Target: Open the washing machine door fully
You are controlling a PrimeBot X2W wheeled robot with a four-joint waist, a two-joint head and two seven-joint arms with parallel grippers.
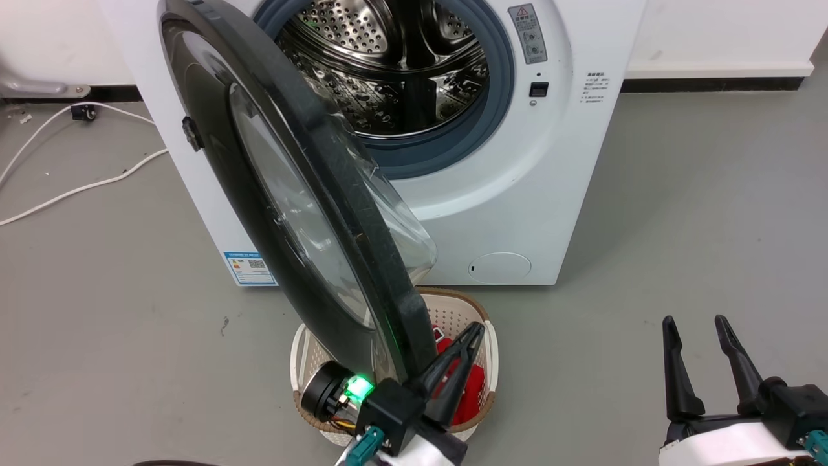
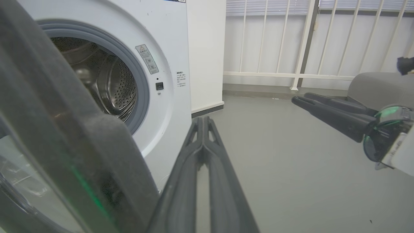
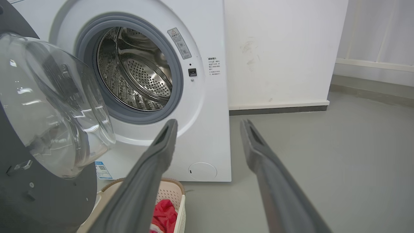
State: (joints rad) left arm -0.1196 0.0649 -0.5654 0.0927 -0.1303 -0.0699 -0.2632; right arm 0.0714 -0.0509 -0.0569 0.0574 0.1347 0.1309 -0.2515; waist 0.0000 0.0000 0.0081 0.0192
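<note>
The washing machine door [image 1: 291,194] stands half-open above the laundry basket [image 1: 301,353]. It is likely rigid and heavy with a slippery glossy face, so push its thick rim. The left gripper [image 1: 476,330] is pinched closed beside that rim, and the right gripper [image 1: 695,321] has its fingers spread.

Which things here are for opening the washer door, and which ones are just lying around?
For the job:
- washing machine door, partly open
- washing machine
- left gripper, fingers together, by the door's lower rim

Just lying about:
- laundry basket holding red clothes
- white cable on the floor
- right gripper, open, off to the side
</note>
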